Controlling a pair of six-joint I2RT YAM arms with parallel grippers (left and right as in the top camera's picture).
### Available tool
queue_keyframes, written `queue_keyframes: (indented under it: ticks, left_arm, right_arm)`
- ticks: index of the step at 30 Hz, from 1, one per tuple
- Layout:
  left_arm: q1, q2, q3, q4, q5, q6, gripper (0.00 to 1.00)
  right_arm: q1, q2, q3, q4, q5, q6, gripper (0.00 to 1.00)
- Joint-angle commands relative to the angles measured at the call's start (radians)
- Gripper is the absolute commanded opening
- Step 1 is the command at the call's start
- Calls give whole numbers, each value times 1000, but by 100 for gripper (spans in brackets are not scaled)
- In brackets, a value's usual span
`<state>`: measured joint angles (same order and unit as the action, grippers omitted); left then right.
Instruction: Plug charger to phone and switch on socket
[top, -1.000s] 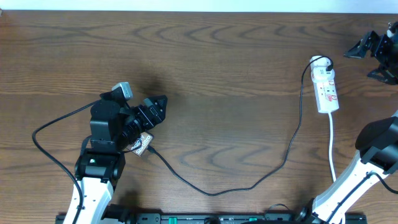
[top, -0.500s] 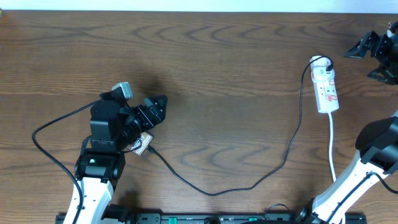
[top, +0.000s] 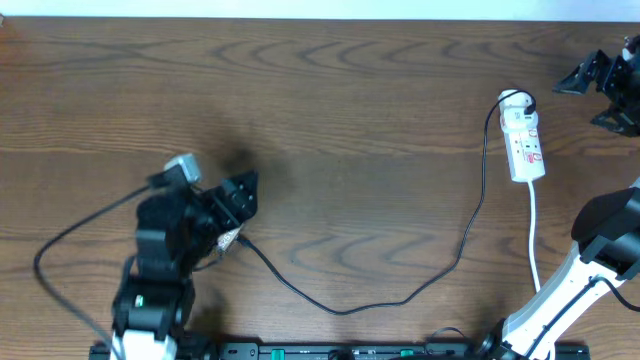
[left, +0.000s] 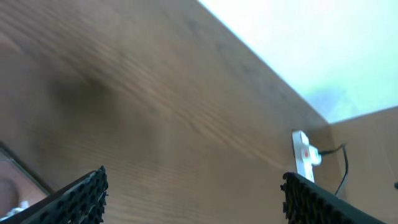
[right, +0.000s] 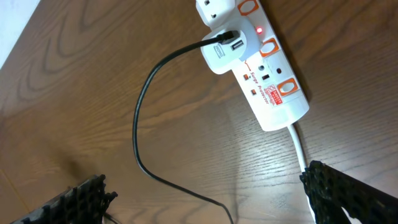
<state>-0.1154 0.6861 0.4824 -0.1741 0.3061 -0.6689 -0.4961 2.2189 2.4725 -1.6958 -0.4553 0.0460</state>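
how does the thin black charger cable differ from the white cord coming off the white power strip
The thin black charger cable is dark and looks thinner; the white cord is pale and thicker. The black cable leaves an adapter on the white power strip and sweeps a wide curve; the white cord exits the strip's end nearly straight. Both lie on the brown wooden table.

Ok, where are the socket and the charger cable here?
socket (right: 280, 111): right wrist view, white body near its cord end.
charger cable (top: 338, 311): overhead view, lowest bend of the thin black cable.
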Motion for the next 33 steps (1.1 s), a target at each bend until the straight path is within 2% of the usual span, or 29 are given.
queue_keyframes:
  ticks: [1,9,16,22,30,33]
  left_arm:
    - [-5,-162,-100,-4,-139,21,88]
    - [25,-511,-272,0,-284,21,88]
    - [108,-663,-347,68,-402,20,88]
    - [183,-685,-359,86,-449,21,88]
    - [188,-685,-471,97,-532,26,88]
    - [188,-685,-478,125,-541,114,88]
  right_arm:
    - [5,-26,16,-2,-6,13,99]
    - [5,-26,16,-2,-6,13,99]
    - [5,-26,16,-2,-6,13,99]
    - [5,-26,16,-2,-6,13,99]
    - [5,-26,16,-2,-6,13,99]
    - [5,-26,16,-2,-6,13,99]
